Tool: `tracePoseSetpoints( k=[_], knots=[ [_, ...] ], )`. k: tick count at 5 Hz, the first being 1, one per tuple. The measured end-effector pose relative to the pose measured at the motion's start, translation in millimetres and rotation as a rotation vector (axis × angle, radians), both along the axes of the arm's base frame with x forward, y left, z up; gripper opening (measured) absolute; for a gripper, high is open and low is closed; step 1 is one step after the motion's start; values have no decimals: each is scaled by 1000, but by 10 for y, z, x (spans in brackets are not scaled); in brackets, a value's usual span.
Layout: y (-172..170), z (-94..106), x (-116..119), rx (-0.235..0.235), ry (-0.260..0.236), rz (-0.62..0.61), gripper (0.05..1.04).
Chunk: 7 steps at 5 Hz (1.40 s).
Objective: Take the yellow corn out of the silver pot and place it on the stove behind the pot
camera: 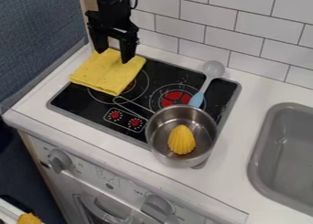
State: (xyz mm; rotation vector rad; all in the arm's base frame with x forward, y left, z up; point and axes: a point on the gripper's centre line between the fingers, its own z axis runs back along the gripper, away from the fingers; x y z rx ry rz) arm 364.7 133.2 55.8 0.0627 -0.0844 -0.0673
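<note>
Cloth [109, 74], yellow and folded, is lying on the far left part of the black stovetop [79, 98], partly covering a burner. It is looking nearly square, so no clear long axis is showing; its side edges are running from near left to far right, and one corner is pointing toward the near side.

The end effector [114, 56] is hanging over the cloth's far part, its two fingers standing wide apart and gripping nothing. Most of the cloth is lying on the near side of the end effector; whether the fingertips are touching the fabric, I cannot tell.

One cloth is showing, along with one metal pot [160, 150] on the near right of the stovetop, its wire handle pointing far left. One yellow toy corn cob [181, 140] is resting inside, its narrower end pointing to the far side. One spoon [213, 69] is lying beyond the pot, its grey bowl far and its blue handle reaching toward the pot. Two red dials are sitting on the stovetop. One grey sink [275, 150] is occupying the right side of the white table [241, 97].
</note>
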Motion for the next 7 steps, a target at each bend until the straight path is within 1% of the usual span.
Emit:
tracePoseSetpoints(
  k=[1,2,3,4,5,6,7],
  knots=[
    [-38,-148,-58,-21,40,2,999],
    [-276,55,-163,-43,-8,-28,999],
    [-612,423,-358,-58,-104,-74,999],
    [-855,420,-582,-84,-93,-138,999],
    [-1040,251,-706,-77,-45,-222,999],
    [-1278,49,-776,-57,-25,-325,999],
    [-1565,-44,-841,-28,-25,-460,999]
  ],
)
